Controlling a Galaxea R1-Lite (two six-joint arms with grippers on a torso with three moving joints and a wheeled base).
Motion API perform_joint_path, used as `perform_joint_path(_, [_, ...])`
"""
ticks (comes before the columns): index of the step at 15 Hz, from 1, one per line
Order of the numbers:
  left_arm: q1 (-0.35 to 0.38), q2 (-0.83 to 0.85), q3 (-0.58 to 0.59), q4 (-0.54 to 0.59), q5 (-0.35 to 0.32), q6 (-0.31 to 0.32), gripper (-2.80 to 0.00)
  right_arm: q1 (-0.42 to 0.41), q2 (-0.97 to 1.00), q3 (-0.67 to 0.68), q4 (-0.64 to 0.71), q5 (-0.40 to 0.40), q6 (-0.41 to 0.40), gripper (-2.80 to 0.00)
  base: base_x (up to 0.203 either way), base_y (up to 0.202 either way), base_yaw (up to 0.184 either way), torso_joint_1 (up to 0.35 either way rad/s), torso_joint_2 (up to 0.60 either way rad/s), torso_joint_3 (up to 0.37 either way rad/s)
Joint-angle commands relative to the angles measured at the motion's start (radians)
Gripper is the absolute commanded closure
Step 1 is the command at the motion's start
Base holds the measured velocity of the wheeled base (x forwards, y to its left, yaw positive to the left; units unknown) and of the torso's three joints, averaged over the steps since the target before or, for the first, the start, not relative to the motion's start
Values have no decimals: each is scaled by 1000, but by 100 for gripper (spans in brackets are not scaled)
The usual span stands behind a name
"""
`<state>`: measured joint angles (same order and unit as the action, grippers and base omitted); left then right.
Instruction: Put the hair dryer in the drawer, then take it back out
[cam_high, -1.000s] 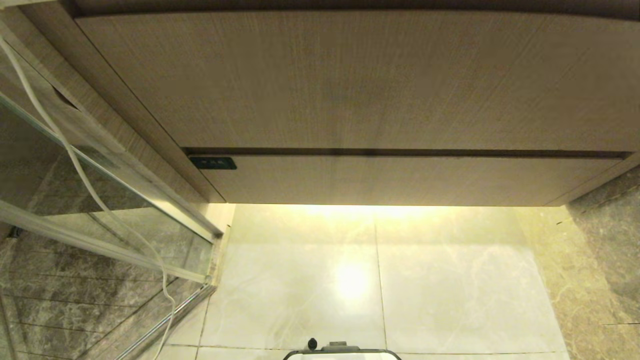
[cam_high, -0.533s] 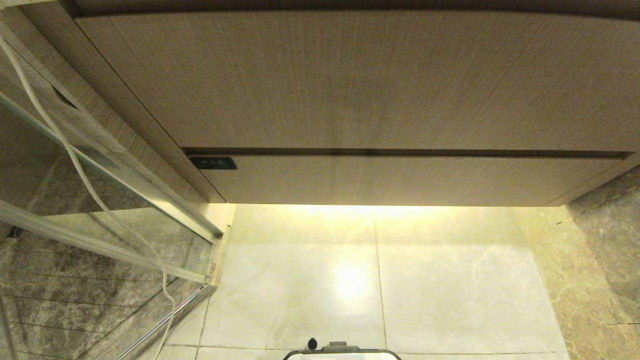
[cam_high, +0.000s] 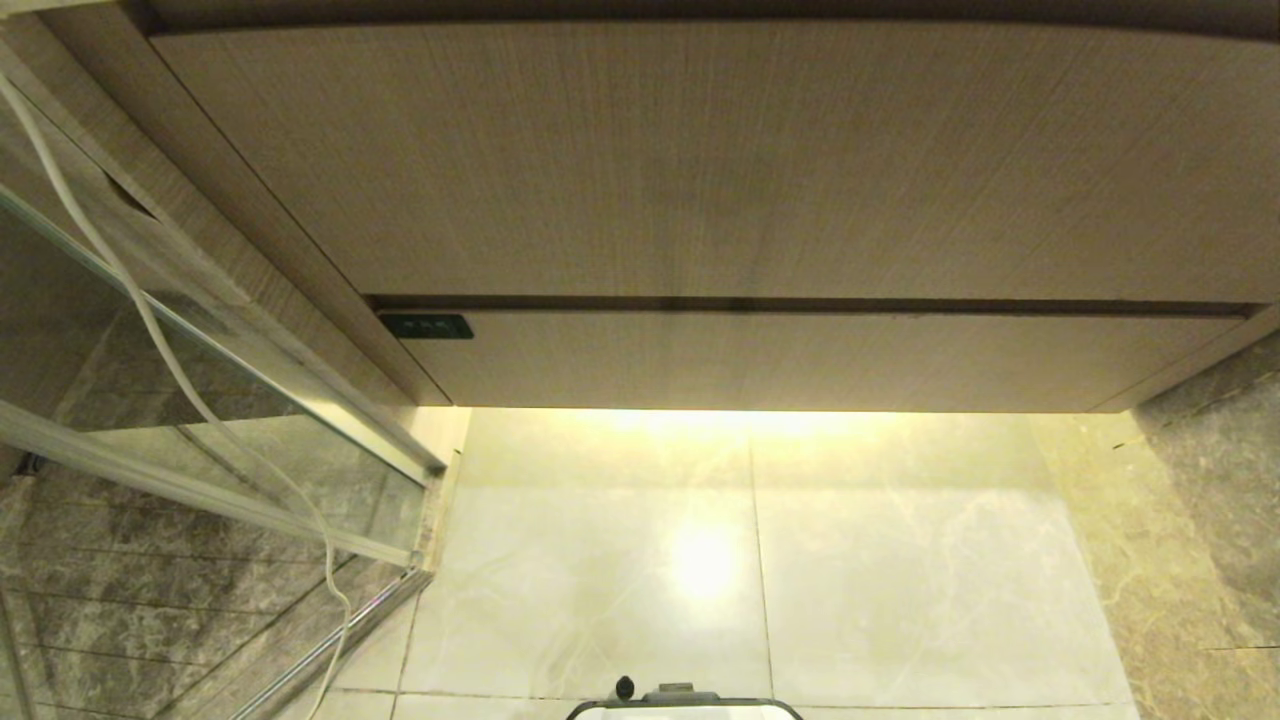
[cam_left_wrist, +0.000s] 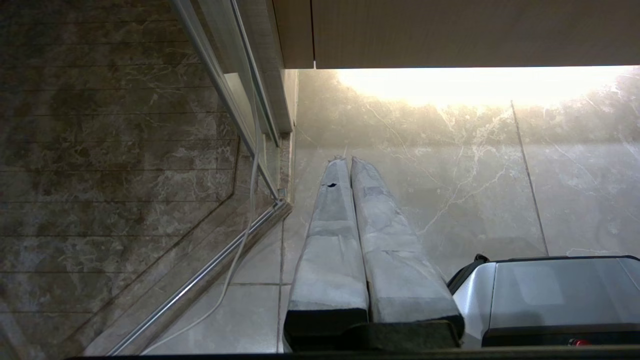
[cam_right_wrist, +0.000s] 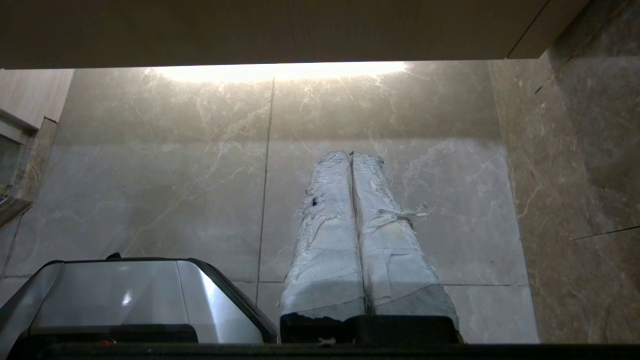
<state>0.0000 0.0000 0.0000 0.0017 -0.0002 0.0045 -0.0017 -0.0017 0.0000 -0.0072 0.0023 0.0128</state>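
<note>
Head view first: it's mostly a pale wood-grain cabinet with flat, handleless fronts. There's a tall upper panel (cam_high: 700, 160) and below it, past a thin dark gap, the wide shallow drawer (cam_high: 800, 360), pushed fully closed. A small black rectangular button strip (cam_high: 426, 326) sits at the drawer's top left corner. Under the cabinet there's a warm glow on glossy cream marble floor tiles (cam_high: 600, 580) with thin grout lines. On the left, a glass shower panel (cam_high: 200, 400) in a shiny metal frame, with a thin white cord (cam_high: 160, 340) hanging down across it. The right edge is rougher brown-grey stone. A bit of the robot's rounded silver base (cam_high: 685, 705) pokes in at the bottom. No hair dryer visible in any view, so I can't tell where it is.

Left wrist view: the left gripper (cam_left_wrist: 348, 160) hangs over the floor tiles, two long tapered fingers wrapped in wrinkly grey-white tape, pressed together with nothing between them. Glass panel and cord run alongside, silver base next to it.

Right wrist view: the right gripper (cam_right_wrist: 351, 154) looks the same, with more frayed and crinkled tape, fingers squeezed together, empty, over the marble tiles near the brown stone wall (cam_right_wrist: 585, 175).
</note>
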Motion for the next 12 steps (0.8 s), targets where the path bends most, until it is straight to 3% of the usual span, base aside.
perform_joint_path(1, [0,0,2,0,0,0,0,0,-1,3,0,1,1,0,0,0,0,0,0,0])
perform_joint_path(12, [0,0,0,0,0,0,0,0,-1,3,0,1,0,0,0,0,0,0,0,0])
